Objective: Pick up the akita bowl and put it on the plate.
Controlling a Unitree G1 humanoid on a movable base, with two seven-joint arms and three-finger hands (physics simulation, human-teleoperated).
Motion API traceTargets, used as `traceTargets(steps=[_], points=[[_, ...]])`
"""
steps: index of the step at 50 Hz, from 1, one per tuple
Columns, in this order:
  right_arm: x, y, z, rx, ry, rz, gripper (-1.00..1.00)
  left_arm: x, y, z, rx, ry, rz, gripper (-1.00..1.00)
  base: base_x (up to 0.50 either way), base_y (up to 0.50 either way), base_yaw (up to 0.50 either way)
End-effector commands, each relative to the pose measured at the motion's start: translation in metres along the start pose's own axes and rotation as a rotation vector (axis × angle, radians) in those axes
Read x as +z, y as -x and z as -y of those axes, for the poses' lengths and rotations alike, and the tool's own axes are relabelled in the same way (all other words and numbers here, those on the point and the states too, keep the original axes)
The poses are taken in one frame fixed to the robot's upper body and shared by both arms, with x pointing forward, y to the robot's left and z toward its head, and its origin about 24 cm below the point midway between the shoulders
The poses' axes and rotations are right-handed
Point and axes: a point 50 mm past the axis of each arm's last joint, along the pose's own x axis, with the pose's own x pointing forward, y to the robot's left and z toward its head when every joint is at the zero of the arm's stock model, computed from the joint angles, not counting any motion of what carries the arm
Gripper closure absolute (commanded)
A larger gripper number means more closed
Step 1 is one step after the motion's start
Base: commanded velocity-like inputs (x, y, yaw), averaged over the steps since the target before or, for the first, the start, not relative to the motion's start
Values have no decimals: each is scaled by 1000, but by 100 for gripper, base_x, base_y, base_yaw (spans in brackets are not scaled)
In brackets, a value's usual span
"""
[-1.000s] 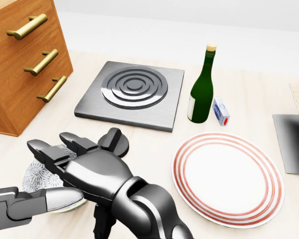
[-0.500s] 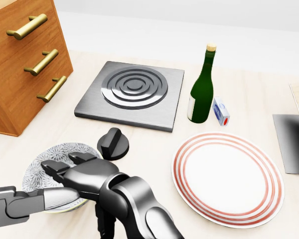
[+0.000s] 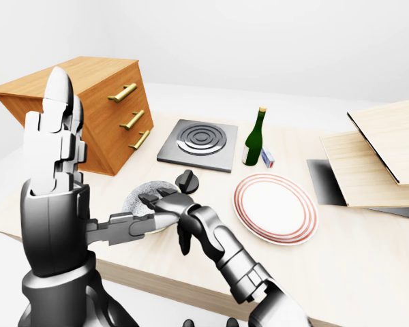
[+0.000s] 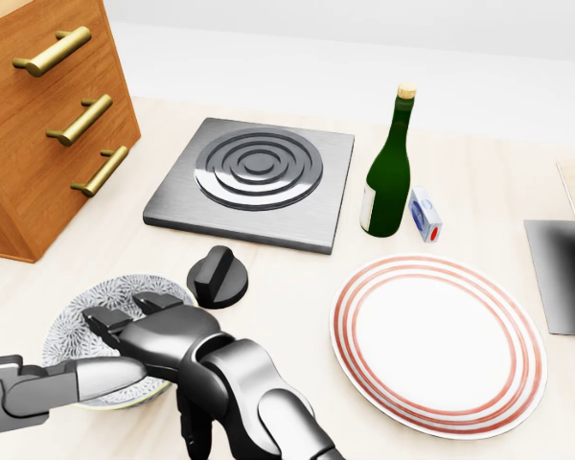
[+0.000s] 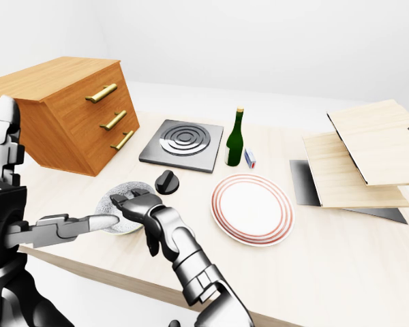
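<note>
The bowl (image 4: 103, 326) sits on the table (image 4: 297, 278), left of the plate (image 4: 438, 342). The right hand (image 4: 158, 337) has fingers curled over its rim. The left hand (image 4: 86, 381) hovers in front of it, not touching. It might tip if lifted crooked.

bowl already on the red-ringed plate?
No: the patterned grey akita bowl sits on the table left of the empty white red-ringed plate, under the right hand.

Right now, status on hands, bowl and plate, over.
Right hand over the akita bowl, fingers on its rim, grip unconfirmed. Left hand in front of the bowl, not touching. Bowl on the table, plate bare. Black knob sits between them.
</note>
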Motion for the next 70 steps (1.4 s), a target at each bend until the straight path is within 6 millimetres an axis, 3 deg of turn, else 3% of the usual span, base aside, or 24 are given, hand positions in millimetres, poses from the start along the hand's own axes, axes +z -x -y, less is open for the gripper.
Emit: traceTargets(steps=[1, 4, 5, 6, 8, 10, 11, 14, 15, 18, 19, 22, 36, 47, 52, 61, 70], points=[[-1, -8, -8, -32, 14, -19, -100, -1, 1, -1, 9, 11, -2, -93, 0, 0, 0], [1, -9, -9, -51, 11, -15, -100, -1, 1, -1, 8, 13, -3, -93, 0, 0, 0], [1, -11, -10, -67, 11, -18, -69, -1, 2, -1, 11, 16, -4, -92, 0, 0, 0], [1, -11, -11, -68, 13, -20, -60, -1, 2, -1, 11, 18, -4, -93, 0, 0, 0], [-1, -11, -14, -77, 15, -25, -73, -2, 2, -1, 9, 19, -6, -93, 0, 0, 0], [-1, -11, -13, -86, 11, -26, -62, -2, 3, -1, 8, 20, -9, -93, 0, 0, 0], [-2, -12, -12, -90, 5, -27, -36, -2, 3, -1, 6, 21, -11, -93, 0, 0, 0], [-5, -13, -11, -103, 4, -37, -25, -3, 4, 0, 0, 21, -17, -93, 0, 0, 0], [-9, -14, -11, -128, 25, -52, 8, -3, 4, 0, -3, 21, -19, -93, 0, 0, 0], [-13, -16, -14, -127, 12, -63, 47, -4, 5, 1, -12, 21, -24, -93, 0, 0, 0], [-16, -16, -16, -129, 13, -72, 78, -4, 5, 1, -16, 22, -26, -93, 0, 0, 0], [-17, -15, -16, -123, -5, -70, 100, -4, 5, 2, -26, 22, -28, -93, 0, 0, 0], [-14, -9, -8, -130, -40, -46, 100, -3, 5, 5, -59, 19, -24, -92, 0, 0, 0], [9, 20, 9, -144, -95, 78, 100, -1, 4, 4, -35, 45, -9, -93, 0, 0, 0], [8, 28, 23, -178, -75, 89, 100, -2, 5, 5, -36, 51, -13, -93, 0, 0, 0], [32, 51, 66, -228, -84, 248, 100, -2, 6, 5, -27, 62, -11, -93, 0, 0, 0], [2, 64, 108, -297, -117, 262, 100, -2, 5, 5, -32, 54, -9, -93, 0, 0, 0]])
